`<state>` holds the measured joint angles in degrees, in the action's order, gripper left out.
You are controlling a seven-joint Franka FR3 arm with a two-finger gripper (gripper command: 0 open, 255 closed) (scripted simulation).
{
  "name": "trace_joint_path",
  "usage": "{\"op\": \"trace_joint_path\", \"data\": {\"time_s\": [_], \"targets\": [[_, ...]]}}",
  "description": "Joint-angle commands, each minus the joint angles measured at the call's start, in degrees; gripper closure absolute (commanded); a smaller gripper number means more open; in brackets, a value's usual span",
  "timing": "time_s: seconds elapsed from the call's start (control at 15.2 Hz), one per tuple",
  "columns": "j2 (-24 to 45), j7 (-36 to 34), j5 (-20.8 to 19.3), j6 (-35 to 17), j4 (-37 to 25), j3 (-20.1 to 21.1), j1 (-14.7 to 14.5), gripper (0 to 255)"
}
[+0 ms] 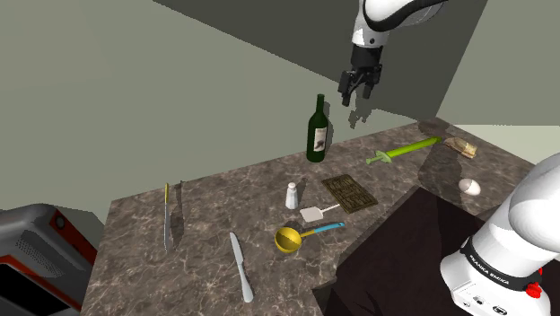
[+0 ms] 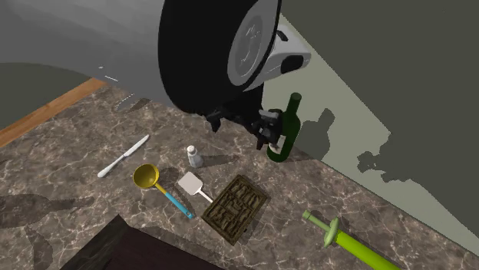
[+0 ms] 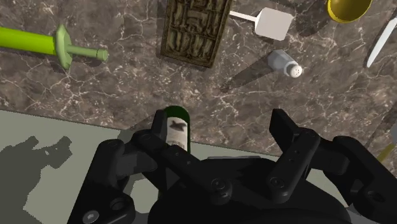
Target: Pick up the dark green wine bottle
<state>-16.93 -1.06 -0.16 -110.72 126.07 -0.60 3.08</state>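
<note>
A dark marbled counter (image 1: pixel 206 215) is stretching along a grey-green wall. The white arm (image 1: pixel 386 13) is reaching in from above the counter's far edge, and its dark stand (image 1: pixel 386 269) is sitting at the shoulder view's lower right. A red and black appliance (image 1: pixel 36 251) is showing at that view's lower left, beside the counter.

The black gripper (image 1: pixel 356 92) is hanging in the air, above the dark green wine bottle (image 1: pixel 317 135) and a little to its right in the shoulder view, apart from it. Its jaws are standing spread with nothing between them. In the wrist view the gripper (image 3: pixel 219 124) is looking down on the bottle (image 3: pixel 175 130), which is showing close to one finger and untouched.

The bottle is standing upright on the counter near the wall, its pale label facing the shoulder camera.

A green toy sword (image 1: pixel 406 150) is lying to the bottle's right in the shoulder view. A brown tray (image 1: pixel 348 192) is lying nearer the stand. A big knife (image 1: pixel 172 220) is lying toward the shoulder view's left, and a table knife (image 1: pixel 240 267) is lying near the front edge. A yellow ladle (image 1: pixel 296 236) with a blue handle is lying just beside a white spatula (image 1: pixel 316 213). A small shaker (image 1: pixel 292 195) is standing between the bottle and the spatula. An egg (image 1: pixel 469 186) is lying well apart, by the stand.
</note>
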Motion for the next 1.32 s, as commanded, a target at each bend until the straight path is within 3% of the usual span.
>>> {"op": "trace_joint_path", "data": {"time_s": [0.0,0.59,1.06,1.25], "targets": [[4.18,0.25,-0.07,-1.74,-2.91,-0.49,0.39,0],[23.02,1.06,0.68,-5.66,-19.71,-2.14,1.94,0],[38.62,1.63,2.02,-4.53,-37.87,-3.01,3.54,0],[39.15,1.66,2.07,-5.89,-37.06,-2.98,3.57,0]]}}
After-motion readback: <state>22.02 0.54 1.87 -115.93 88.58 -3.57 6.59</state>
